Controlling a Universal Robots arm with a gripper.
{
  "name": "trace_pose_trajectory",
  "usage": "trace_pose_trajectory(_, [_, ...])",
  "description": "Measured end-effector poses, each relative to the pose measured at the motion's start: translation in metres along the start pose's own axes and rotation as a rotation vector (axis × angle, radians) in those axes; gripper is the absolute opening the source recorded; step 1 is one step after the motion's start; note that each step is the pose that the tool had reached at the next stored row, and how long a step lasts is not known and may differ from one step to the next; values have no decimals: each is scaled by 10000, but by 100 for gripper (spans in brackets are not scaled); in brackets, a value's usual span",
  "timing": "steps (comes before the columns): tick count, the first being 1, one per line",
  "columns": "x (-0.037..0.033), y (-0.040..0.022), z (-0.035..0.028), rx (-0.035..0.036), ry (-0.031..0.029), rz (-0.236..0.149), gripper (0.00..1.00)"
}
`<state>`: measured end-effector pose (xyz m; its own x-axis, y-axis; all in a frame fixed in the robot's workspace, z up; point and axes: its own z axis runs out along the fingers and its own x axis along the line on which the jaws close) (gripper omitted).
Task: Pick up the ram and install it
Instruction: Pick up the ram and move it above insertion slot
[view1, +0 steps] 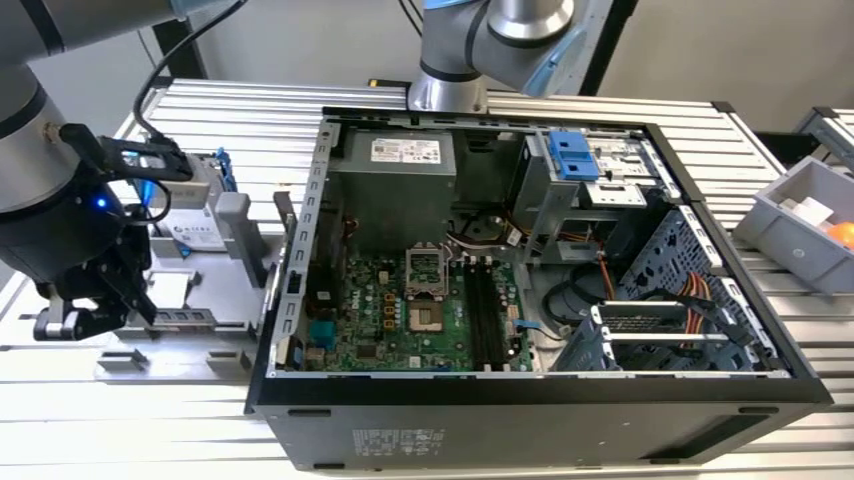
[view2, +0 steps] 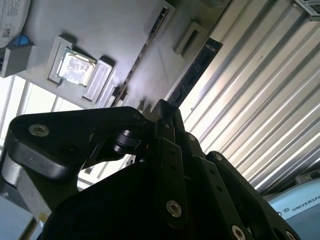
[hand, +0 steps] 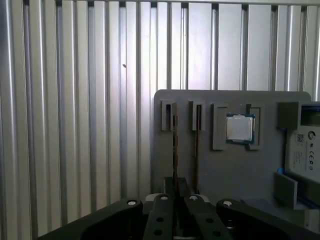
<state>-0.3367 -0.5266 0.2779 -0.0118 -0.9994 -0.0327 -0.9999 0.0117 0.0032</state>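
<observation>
The black slots lie open above, drive cage beside.

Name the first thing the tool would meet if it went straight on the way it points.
Probably the grey holder, directly ahead of the tool; depth is unclear.

I work over a table that is built from long aluminium slats. They are silver-grey, with thin dark grooves between one and the next. In the exterior view the slats run across, from the view's left to the view's right, and they reach the lower edge of the picture too. Behind the far edge of the table is a plain wall, pale grey. The light is bright and quite even. In both wrist views it lies on the slats in white bands, and the grooves stay dark.
</observation>
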Motion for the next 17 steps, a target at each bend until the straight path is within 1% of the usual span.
trace_pose_trajectory(17, [-4,1,-126,1,0,27,0])
